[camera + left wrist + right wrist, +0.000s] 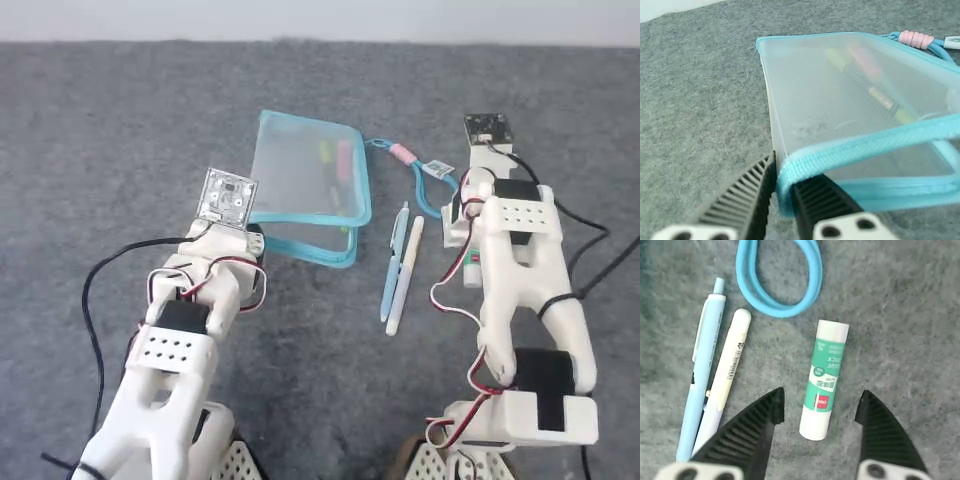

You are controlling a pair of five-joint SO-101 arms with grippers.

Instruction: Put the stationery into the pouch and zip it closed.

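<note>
left fingers (747, 197) pinch pouch (840, 105); right fingers (747, 432) straddle glue (824, 377)

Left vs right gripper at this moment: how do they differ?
1. The left gripper is shut on the blue edge of the pouch; the right gripper is open and holds nothing.
2. The left gripper sits at a corner of the pouch; the right gripper hangs over the glue stick, which lies on the grey mat between its fingers.
Shared: both have black fingers.
</note>
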